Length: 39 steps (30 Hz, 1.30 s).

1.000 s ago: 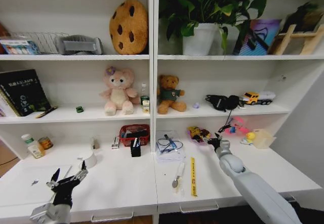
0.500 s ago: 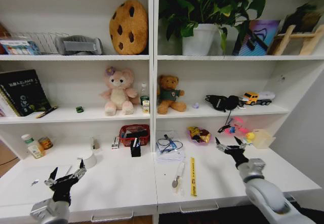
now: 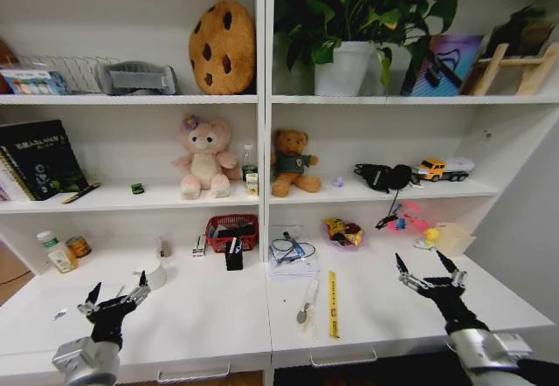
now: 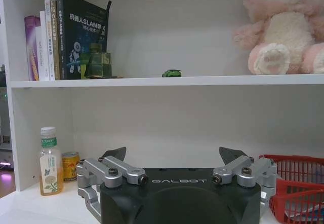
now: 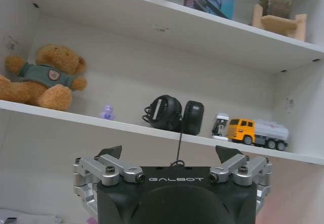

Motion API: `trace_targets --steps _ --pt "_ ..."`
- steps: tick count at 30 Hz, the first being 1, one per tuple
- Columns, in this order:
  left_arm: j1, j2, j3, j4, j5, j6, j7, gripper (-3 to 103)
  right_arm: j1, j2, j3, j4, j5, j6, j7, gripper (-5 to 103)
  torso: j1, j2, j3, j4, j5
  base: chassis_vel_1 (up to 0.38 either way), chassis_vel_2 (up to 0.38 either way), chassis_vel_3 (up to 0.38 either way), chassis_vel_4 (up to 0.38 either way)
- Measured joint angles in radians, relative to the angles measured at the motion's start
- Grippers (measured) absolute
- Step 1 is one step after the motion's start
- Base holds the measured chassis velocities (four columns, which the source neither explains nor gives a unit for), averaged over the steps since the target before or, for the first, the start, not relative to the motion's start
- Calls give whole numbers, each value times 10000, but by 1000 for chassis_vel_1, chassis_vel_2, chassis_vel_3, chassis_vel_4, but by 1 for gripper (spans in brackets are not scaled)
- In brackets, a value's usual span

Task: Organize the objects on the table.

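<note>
You've got both arms raised at the front edge of the table (image 3: 210, 316), neither touching anything. Left gripper (image 3: 113, 299) hovers over the left part of the desktop w/ fingers spread wide, nothing between them; the left wrist view confirms it, jaws apart and facing the shelf w/ the pink plush (image 4: 286, 29), the books (image 4: 66, 36) and the tiny green toy car (image 4: 171, 73). Right gripper (image 3: 430, 277) hangs over the right part of the top, released too, fingers splayed, nothing held; its wrist cam looks at the teddy bear (image 5: 43, 77), black headphones (image 5: 174, 113) and the yellow toy truck (image 5: 255, 132) on the middle shelf. The task's things lie between the two grippers: the yellow ruler (image 3: 333, 304) flat near the front edge, right of the center seam, and just to its left a slim pen-like item (image 3: 307, 302), prob. a pen but hard to tell. Behind them sits a white stack w/ a blue cable (image 3: 293, 253), and the red basket (image 3: 232, 231) stands beside it to the left, against the back wall. A bottle (image 3: 56, 251) and small can (image 3: 79, 246) stand at the far left.
</note>
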Motion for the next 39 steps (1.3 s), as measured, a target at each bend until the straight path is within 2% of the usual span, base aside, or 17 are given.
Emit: trace_targets --steps 8,15,39 --pt "-104 -101 132 251 46 -91 63 100 -185 274 205 -331 -37 527 6 100 -1 0 0 0 -1 0 0 0 0" --pt "-190 12 33 230 -73 -21 67 100 311 623 -35 -349 156 -33 277 100 1 -1 1 -1 0 0 0 0 0" --pt "-184 6 25 222 -72 8 61 100 347 637 -67 -356 181 -101 302 100 0 0 0 0 0 0 4 -1 -4"
